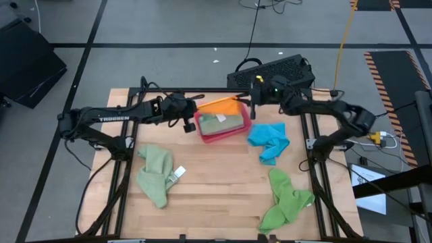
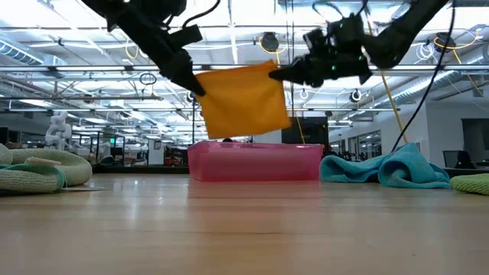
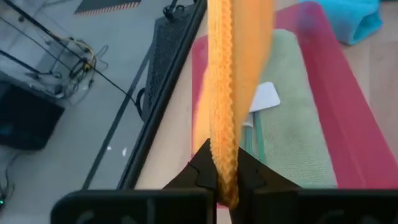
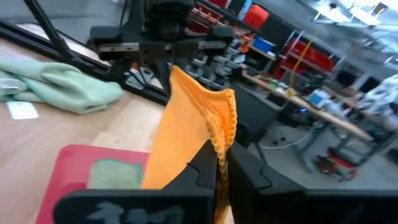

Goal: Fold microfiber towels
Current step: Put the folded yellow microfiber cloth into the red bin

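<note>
Orange towel (image 2: 243, 101) hangs folded between both claws

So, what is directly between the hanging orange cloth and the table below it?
The red rectangular plastic tray, with a folded sage green cloth inside; low and high views show this.

- A robotics lab or workshop inside a large industrial hall.
- Exposed ceiling trusses (image 2: 229, 72) with pipes and strip lights span the room.
- A wooden tabletop (image 1: 216, 182) stands on grey floor tiles (image 1: 169, 27), with cables trailing.
- Cluttered workbenches (image 4: 311, 99) and red shelving (image 4: 308, 53) fill the background.
</note>
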